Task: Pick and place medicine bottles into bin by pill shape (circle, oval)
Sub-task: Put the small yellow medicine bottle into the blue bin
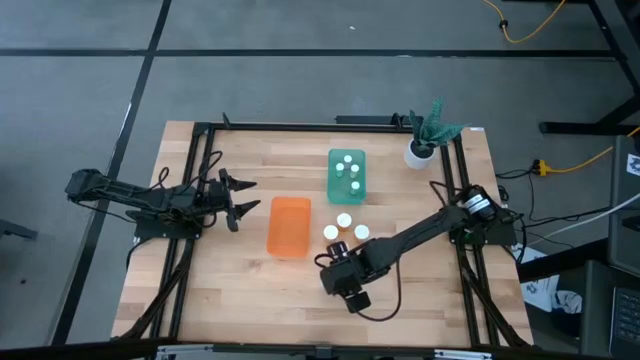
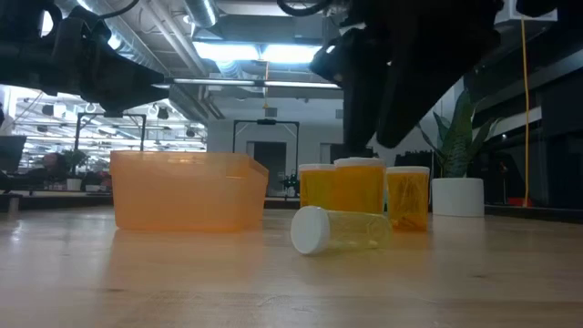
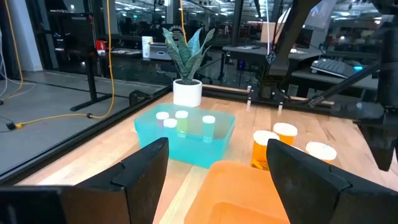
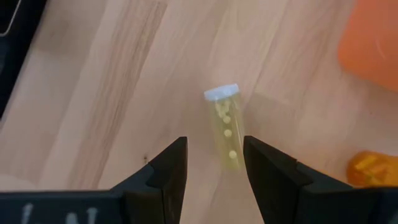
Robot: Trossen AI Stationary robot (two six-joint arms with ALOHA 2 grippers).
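A clear yellow medicine bottle [image 4: 225,130] with a white cap [image 2: 310,230] lies on its side on the table. My right gripper [image 4: 214,160] is open above it and points down. Its fingers stand on either side of the bottle's base end and clear of it. The bottle is hidden in the high view [image 1: 336,258]. Four orange bottles [image 1: 344,220] stand upright beside the orange bin [image 1: 289,226]. The teal bin [image 1: 347,173] holds several bottles. My left gripper [image 1: 240,195] is open and empty at the orange bin's left side.
A white plant pot [image 1: 419,153] stands at the table's far right corner. The four standing bottles [image 2: 358,185] are close behind the lying one. Bare wood lies near the table's front edge and left of the orange bin [image 2: 187,189].
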